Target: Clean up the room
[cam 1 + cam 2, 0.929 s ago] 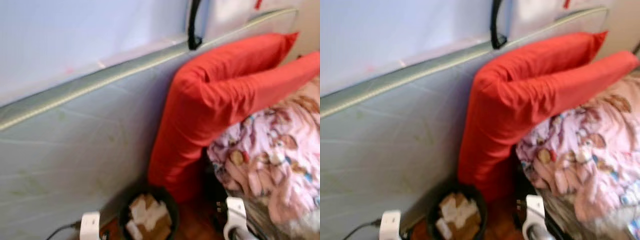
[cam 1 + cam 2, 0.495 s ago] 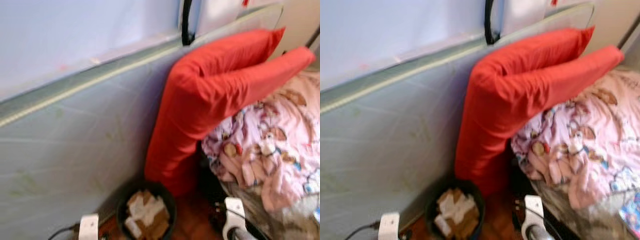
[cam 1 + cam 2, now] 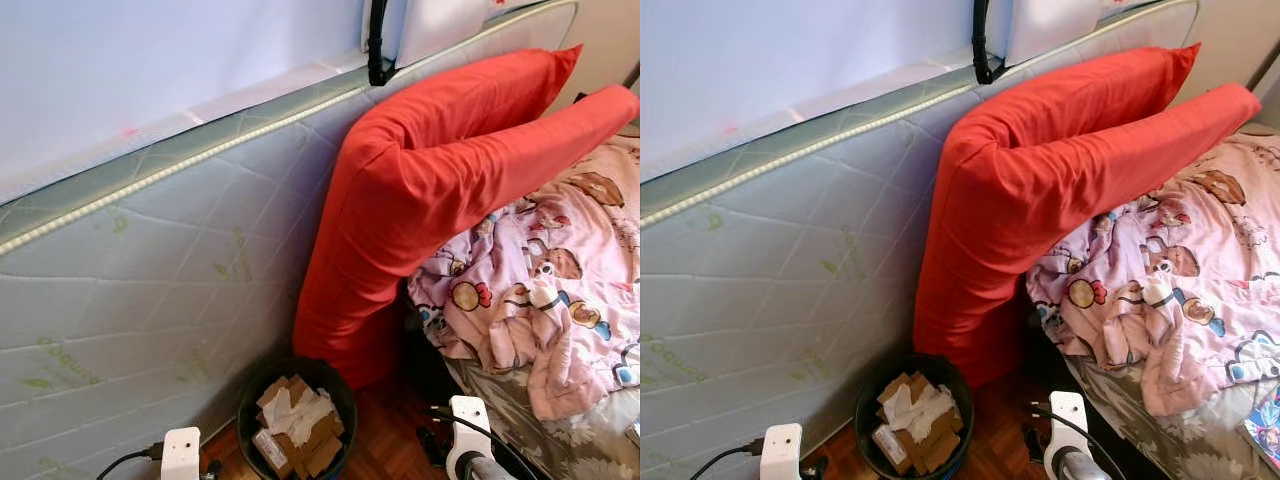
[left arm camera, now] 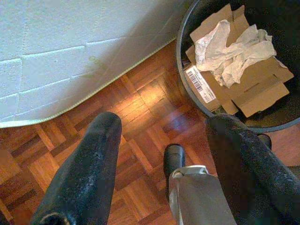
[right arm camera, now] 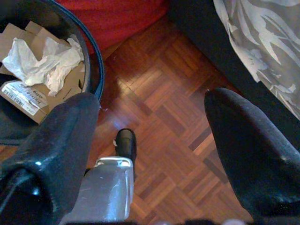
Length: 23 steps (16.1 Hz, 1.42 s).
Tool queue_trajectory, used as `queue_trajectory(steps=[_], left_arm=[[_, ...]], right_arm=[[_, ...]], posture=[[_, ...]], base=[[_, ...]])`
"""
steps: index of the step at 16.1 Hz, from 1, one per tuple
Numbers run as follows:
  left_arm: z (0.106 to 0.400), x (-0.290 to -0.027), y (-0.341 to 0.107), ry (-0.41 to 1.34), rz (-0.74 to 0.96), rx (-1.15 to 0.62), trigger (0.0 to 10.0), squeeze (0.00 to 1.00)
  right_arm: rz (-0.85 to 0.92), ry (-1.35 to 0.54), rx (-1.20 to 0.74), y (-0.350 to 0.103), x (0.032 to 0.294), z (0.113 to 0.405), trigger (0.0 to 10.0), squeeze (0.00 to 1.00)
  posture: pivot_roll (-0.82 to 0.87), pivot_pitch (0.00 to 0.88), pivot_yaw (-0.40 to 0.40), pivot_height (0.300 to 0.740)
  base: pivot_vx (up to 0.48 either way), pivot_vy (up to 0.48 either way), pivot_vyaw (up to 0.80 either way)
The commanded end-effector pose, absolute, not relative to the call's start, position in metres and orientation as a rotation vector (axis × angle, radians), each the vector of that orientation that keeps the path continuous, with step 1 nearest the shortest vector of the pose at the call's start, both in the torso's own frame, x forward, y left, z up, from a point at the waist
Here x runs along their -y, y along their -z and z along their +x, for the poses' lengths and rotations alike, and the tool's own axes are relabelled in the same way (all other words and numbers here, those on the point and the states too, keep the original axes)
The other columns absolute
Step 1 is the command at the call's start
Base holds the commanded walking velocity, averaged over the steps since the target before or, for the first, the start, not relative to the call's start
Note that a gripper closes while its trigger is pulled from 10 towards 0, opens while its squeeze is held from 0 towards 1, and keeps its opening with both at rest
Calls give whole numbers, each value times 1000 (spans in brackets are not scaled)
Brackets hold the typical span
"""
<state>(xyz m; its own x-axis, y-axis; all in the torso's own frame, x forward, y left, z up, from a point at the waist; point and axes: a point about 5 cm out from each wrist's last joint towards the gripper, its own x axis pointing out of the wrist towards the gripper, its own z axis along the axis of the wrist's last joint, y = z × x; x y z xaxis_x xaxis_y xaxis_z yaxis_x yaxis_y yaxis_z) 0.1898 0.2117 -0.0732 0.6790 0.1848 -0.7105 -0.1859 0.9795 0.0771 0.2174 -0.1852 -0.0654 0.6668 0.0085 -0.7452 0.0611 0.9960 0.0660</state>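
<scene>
A black waste bin (image 3: 297,420) holding cardboard pieces and crumpled white paper (image 4: 234,47) stands on the parquet floor at the foot of an upright mattress (image 3: 150,280). A big red cushion (image 3: 440,190) leans on the mattress just behind the bin. A pink cartoon-print blanket (image 3: 540,300) lies rumpled on the bed to the right. My left gripper (image 4: 166,124) hangs open over the floor beside the bin, holding nothing. My right gripper (image 5: 152,101) is open and holds nothing, above the parquet between the bin's rim (image 5: 96,70) and the bed.
The mattress walls off the left side, and the bed with a grey floral sheet (image 5: 262,42) closes the right. A narrow strip of parquet (image 5: 173,93) runs between them. A black strap (image 3: 378,45) hangs at the mattress top. A cable (image 3: 125,460) trails by my left arm.
The head view has swung slightly and sharpened from blur. The bin, cushion and blanket have not moved.
</scene>
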Motion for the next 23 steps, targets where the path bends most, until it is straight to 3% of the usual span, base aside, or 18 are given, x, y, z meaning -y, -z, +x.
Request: queue_trajectory(steps=[1, 23], left_arm=[[186, -210, 76, -211, 3, -810, 10000, 0], [181, -210, 78, -208, -15, -830, 10000, 0]], right_arm=[[82, 31, -844, 66, 188, 216, 10000, 0], [56, 6, -857, 66, 187, 216, 10000, 0]], posture=[[53, 136, -40, 740], [53, 132, -40, 740]], base=[[0, 0, 0], [0, 0, 0]])
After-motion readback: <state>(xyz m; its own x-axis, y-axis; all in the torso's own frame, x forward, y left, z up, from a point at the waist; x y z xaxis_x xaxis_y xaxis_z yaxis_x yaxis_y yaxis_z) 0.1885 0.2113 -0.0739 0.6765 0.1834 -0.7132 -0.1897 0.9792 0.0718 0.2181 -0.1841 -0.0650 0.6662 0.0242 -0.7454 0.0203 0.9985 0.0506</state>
